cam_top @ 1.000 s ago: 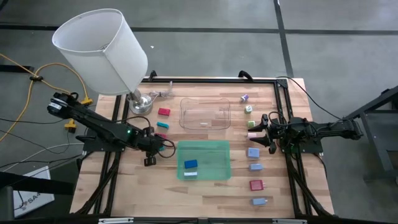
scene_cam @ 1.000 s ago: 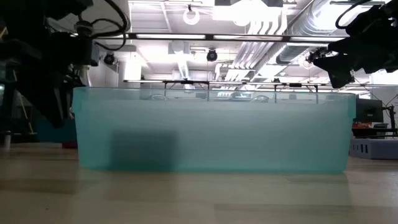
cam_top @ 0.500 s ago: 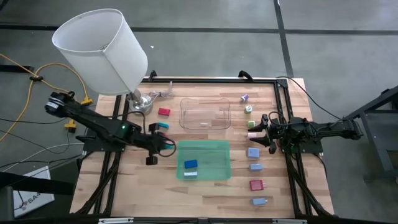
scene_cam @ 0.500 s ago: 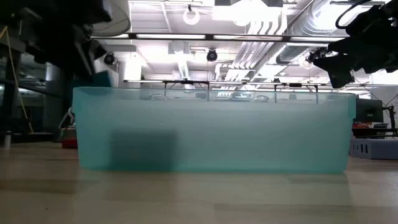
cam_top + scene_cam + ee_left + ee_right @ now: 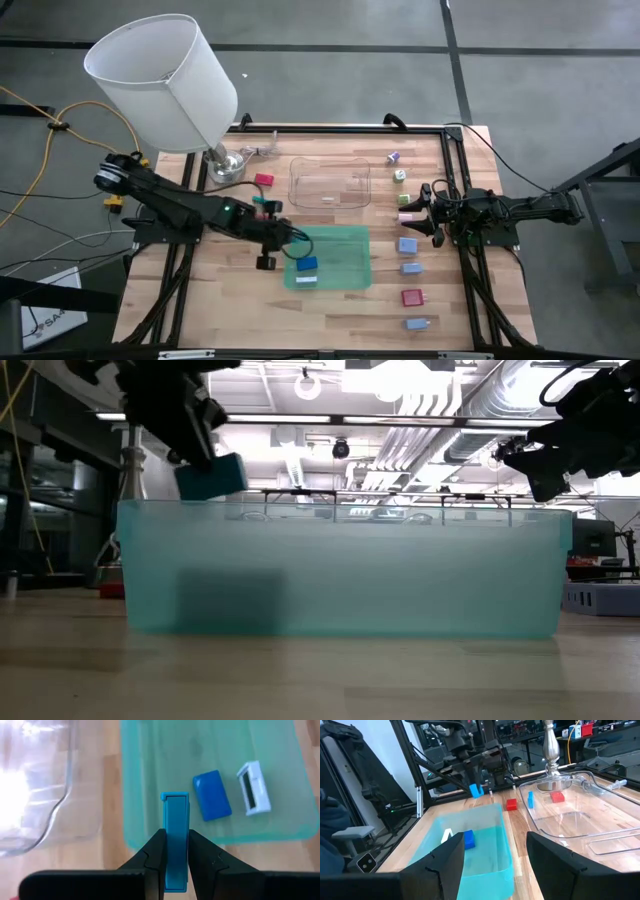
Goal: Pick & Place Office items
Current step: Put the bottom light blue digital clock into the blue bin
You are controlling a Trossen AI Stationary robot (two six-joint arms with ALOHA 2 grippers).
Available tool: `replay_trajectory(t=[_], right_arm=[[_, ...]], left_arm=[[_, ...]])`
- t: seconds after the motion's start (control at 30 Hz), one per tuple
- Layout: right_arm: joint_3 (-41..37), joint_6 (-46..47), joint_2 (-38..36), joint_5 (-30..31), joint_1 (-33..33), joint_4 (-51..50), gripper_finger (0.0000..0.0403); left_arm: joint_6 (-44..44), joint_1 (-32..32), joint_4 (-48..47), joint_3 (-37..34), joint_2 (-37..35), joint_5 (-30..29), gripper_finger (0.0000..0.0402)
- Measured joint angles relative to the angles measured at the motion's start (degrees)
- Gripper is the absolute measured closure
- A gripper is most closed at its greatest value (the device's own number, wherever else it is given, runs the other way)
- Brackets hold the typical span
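teal block (image 5: 175, 840), blue block (image 5: 212, 795), white block (image 5: 253, 787), translucent green tray (image 5: 150, 780)

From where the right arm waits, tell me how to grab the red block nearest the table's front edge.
Come straight down on the red block and close on its two opposite short side edges. It lies flat on the table, so only the thin sides offer grip. The pale blue blocks before and behind it lie apart, leaving finger room. The right gripper is open.

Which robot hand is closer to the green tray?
Left. The left gripper holds a teal block over the green tray's edge; the right gripper waits off to its side.
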Motion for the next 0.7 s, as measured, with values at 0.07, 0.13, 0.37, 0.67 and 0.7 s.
replay_trajectory(t=[0.07, 0.13, 0.37, 0.67, 0.7], right_arm=[[0.00, 0.00, -0.01, 0.01, 0.00, -0.02, 0.0201], [0.02, 0.00, -0.01, 0.02, -0.01, 0.00, 0.0201], [0.02, 0.00, 0.22, 0.01, 0.00, -0.07, 0.0201], [0.00, 0.00, 0.57, 0.02, 0.00, -0.01, 0.0201], [0.02, 0.00, 0.64, 0.02, 0.00, -0.02, 0.0201]], left_arm=[[-0.01, 0.34, -0.02, 1.41, 2.40, 1.86, 0.0348], [0.00, 0.29, 0.69, 2.76, 4.76, 3.33, 0.0348], [-0.05, -0.36, 4.18, 3.92, 9.74, 4.98, 0.0348], [0.19, 1.46, 6.69, 3.92, 13.65, 6.11, 0.0348], [0.21, 1.83, 6.52, 3.92, 14.03, 6.21, 0.0348]])
